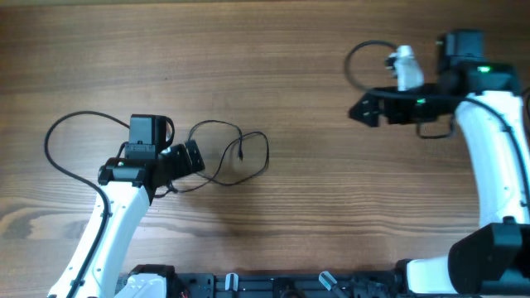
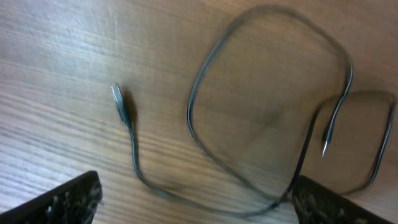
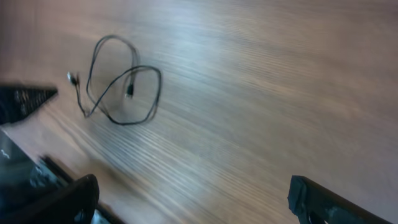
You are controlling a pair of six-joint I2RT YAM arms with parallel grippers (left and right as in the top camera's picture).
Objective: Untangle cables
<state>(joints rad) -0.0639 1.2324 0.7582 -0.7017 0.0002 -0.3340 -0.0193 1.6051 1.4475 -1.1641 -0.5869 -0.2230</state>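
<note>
1. Claws first: the left gripper [image 1: 192, 157] stands wide open low over the wood. In its wrist view the dark fingers [image 2: 62, 200] sit in the bottom corners with wire lying on the wood between them.
2. The right gripper [image 1: 358, 110] is spread just as wide over the tabletop at the far right, its fingers [image 3: 336, 202] framing wood grain in its own wrist view.
3. The wooden table [image 1: 290, 50] fills every view.
4. The left arm [image 1: 108, 223], white with black joints, reaches in from the near edge. The right arm [image 1: 489, 141] does the same on the other side, a green light glowing near its wrist.
5. The cables [image 1: 267, 153] — thin black wire in loose, crossing loops — lie left of the table's centre, just beside the left gripper's tips and well apart from the right gripper. Up close [image 2: 188, 115] the lowest bend runs to the edge of one finger; contact cannot be told. Whether this is one strand or two cannot be told either.
6. A flat, silvery plug [image 2: 118, 99] lies at the left of the loops.
7. A slim pin tip [image 2: 325, 146] points down at the right.
</note>
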